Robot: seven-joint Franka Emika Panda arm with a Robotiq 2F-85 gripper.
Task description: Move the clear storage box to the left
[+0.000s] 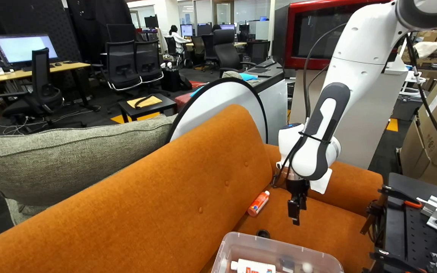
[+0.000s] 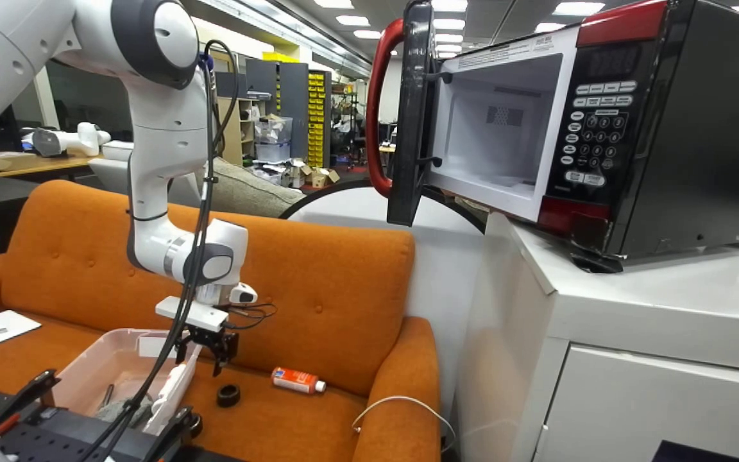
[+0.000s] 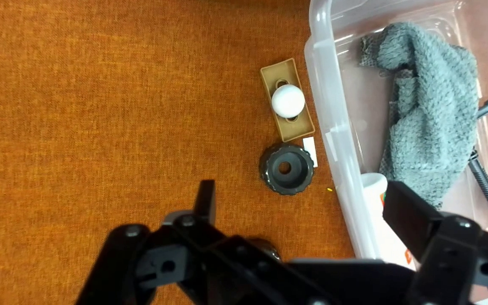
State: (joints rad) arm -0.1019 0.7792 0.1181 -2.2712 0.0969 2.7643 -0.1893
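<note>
Gripper [image 3: 301, 195]: jaws spread wide apart, fingertips down, above the sofa seat [image 2: 267, 423]; clear box [image 3: 333, 106]: resting on the seat, partly hidden behind one finger in the wrist view; box contents: grey towel [image 3: 430, 123], dark bolt [image 3: 486, 182], and white bottle [image 3: 384, 224] lying along one wall; outside that wall: black wheel [image 3: 297, 173] and tan tray [image 3: 292, 130] bearing a white ball [image 3: 288, 101]; orange bottle [image 2: 296, 380]: on the seat near the backrest [image 2: 344, 269].

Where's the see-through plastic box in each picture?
In an exterior view, the clear rectangular plastic box is cut off at the bottom, right of centre.
In an exterior view, the box is lower left, partly hidden.
In the wrist view, the box runs down the right side.
Shared landmark: the orange fabric sofa.
</note>
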